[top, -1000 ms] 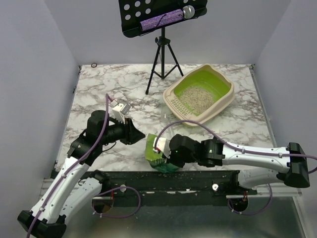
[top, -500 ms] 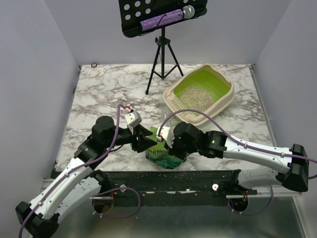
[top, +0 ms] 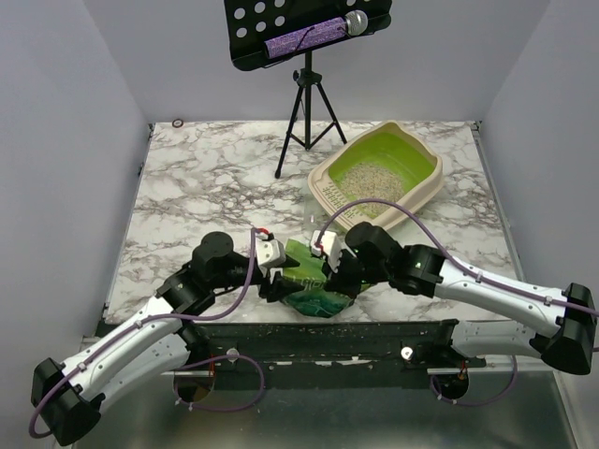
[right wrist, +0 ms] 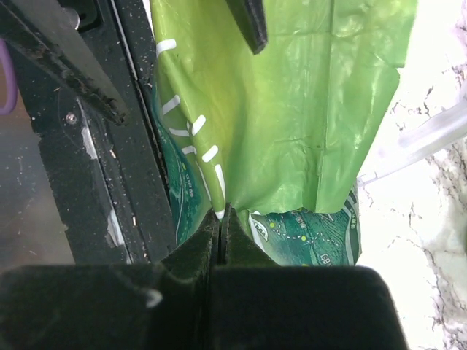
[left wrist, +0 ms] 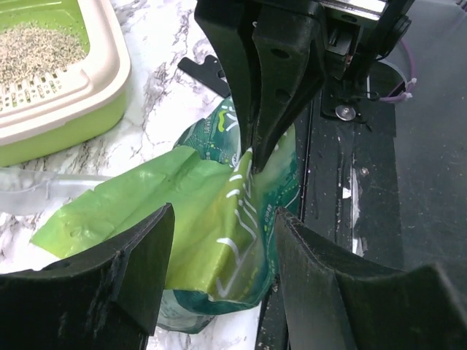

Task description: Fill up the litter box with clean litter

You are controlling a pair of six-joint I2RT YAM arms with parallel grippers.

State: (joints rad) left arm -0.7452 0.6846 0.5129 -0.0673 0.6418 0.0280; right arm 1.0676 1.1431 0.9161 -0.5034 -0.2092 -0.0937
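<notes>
The beige litter box (top: 423, 192) with a lime-green inside stands at the back right; clean litter (top: 367, 180) covers part of its floor. It also shows in the left wrist view (left wrist: 95, 80). A glossy green bag (top: 314, 285) lies near the table's front edge. My right gripper (right wrist: 221, 216) is shut on the bag's folded edge (right wrist: 292, 109); it reaches the bag from the right in the top view (top: 329, 269). My left gripper (left wrist: 222, 255) is open, its fingers (left wrist: 139, 270) straddling the bag's folded edge from the left.
A black tripod music stand (top: 304, 112) holding a microphone (top: 356, 21) stands at the back centre. A black rail (top: 393, 334) dusted with granules runs along the near edge. A clear plastic strip (left wrist: 44, 189) lies beside the bag. A small ring (top: 178, 123) lies at the back left.
My left arm swung right, and its open gripper came from beside the bag to around it. My right gripper stayed shut on the bag and drew it slightly up and away from the rail.
</notes>
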